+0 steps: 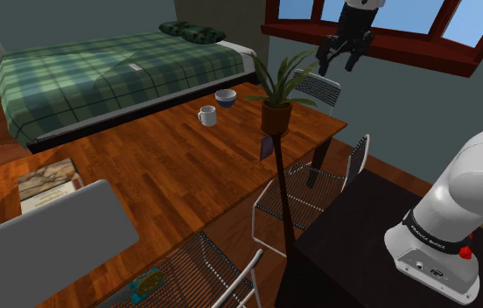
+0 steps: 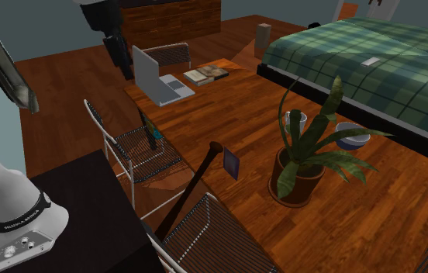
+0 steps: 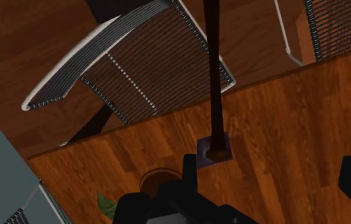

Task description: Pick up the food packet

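The food packet is a small purple-blue pouch standing upright at the wooden table's edge, on the side toward the stand. It stands beside the potted plant in the second exterior view. A thin dark pole leans against the table edge right at the packet. My gripper hangs high above the table's far end, near the window, open and empty. In the wrist view the packet lies far below, between the spread fingers and nearer the left one, with the pole's top covering part of it.
A potted plant stands close behind the packet. A white mug and a blue bowl sit farther along the table, and a laptop and a book at the other end. Wire chairs line the near edge. A green plaid bed lies beyond.
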You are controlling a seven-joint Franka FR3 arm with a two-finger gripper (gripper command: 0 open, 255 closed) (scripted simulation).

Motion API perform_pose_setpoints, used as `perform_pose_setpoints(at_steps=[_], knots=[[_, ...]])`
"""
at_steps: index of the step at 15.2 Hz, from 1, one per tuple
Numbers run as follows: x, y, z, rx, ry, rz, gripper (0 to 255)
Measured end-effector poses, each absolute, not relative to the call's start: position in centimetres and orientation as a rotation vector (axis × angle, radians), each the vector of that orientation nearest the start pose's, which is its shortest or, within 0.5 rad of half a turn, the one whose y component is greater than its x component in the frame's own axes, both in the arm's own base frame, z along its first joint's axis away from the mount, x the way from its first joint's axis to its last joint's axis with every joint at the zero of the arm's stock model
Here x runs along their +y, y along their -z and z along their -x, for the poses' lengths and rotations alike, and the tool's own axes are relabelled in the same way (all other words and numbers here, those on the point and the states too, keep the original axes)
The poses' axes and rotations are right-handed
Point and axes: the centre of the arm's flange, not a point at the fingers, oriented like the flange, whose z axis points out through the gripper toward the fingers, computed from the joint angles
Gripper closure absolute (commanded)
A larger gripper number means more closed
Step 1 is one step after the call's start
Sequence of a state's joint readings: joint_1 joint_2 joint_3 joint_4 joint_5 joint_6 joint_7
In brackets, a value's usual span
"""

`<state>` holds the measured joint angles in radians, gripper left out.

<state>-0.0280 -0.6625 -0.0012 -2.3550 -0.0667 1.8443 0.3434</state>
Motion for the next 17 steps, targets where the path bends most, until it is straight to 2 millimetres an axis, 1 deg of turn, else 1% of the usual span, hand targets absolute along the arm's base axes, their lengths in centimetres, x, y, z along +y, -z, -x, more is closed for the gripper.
perform_pose_setpoints(at_steps=[1,2,5,6,8,11,13,14,16,17], knots=[[-1.3,-56.6,-37.3,0.615,0.252,3.113,0],[-1.0,-55.9,-38.4,0.663,0.252,3.105,0],[-1.0,-52.5,-40.8,0.811,0.244,3.076,0],[-0.9,-51.7,-42.0,0.858,0.243,3.065,0],[-0.3,-49.6,-43.9,0.953,0.237,3.041,0],[-0.5,-46.7,-46.2,1.095,0.23,2.998,0],[-0.9,-44.7,-48.3,1.19,0.225,2.965,0],[-0.7,-43.3,-49.0,1.235,0.222,2.949,0],[-1.1,-41.5,-51.2,1.328,0.217,2.911,0],[-1.2,-40.7,-51.9,1.374,0.213,2.892,0]])
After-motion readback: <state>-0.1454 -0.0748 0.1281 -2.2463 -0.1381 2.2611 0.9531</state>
